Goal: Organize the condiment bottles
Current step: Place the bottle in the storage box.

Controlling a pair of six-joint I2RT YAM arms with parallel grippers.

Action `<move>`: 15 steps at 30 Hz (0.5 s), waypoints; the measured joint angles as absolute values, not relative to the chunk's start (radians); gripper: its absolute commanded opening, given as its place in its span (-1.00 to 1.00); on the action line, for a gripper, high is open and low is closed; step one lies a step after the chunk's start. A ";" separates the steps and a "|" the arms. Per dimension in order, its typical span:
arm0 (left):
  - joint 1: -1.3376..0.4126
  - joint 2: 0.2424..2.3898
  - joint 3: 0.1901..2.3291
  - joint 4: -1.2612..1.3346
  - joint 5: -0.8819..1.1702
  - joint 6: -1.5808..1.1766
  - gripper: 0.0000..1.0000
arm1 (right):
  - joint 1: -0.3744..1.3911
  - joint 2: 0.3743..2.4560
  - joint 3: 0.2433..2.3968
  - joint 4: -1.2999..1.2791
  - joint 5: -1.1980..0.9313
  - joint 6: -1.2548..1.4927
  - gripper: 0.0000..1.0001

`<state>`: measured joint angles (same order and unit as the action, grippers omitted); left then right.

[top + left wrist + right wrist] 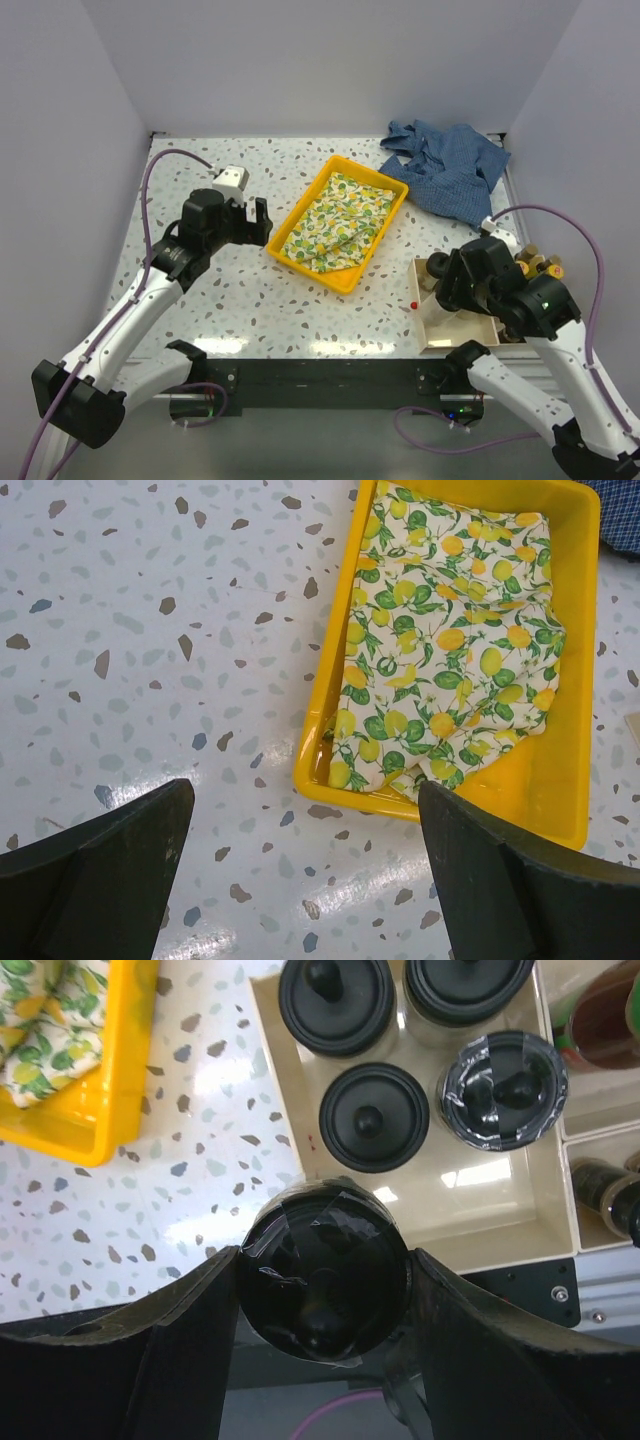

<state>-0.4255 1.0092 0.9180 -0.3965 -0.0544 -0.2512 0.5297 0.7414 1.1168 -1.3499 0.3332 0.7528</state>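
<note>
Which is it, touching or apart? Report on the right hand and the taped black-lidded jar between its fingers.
Touching. The right wrist view shows the fingers of the right hand flush against both sides of the taped black-lidded jar, no gap.

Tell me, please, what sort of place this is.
Likely a robot test cell: bare white walls box in a speckled table, two arms are bolted at its edge, and bottles fill a bin.

Four black-lidded jars (373, 1117) in tray (470, 1195), fifth jar (322, 1278) held
</note>
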 measured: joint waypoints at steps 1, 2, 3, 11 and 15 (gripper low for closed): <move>-0.426 1.009 0.918 -0.397 -0.054 -0.251 1.00 | 0.530 0.738 1.097 -1.354 0.329 0.756 -1.00; -0.426 1.009 0.918 -0.397 -0.054 -0.251 1.00 | 0.530 0.739 1.073 -1.359 0.326 0.759 -1.00; -0.426 1.009 0.918 -0.397 -0.054 -0.251 1.00 | 0.530 0.743 1.056 -1.361 0.323 0.759 -1.00; -0.426 1.009 0.918 -0.397 -0.055 -0.251 1.00 | 0.529 0.742 1.021 -1.370 0.320 0.766 -1.00; -0.426 1.009 0.918 -0.397 -0.055 -0.251 1.00 | 0.529 0.736 1.004 -1.368 0.350 0.789 -1.00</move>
<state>-0.4255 1.0092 0.9180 -0.3965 -0.0551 -0.2512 0.5289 0.7361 1.0042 -1.3682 0.3504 0.7891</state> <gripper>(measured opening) 0.997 0.648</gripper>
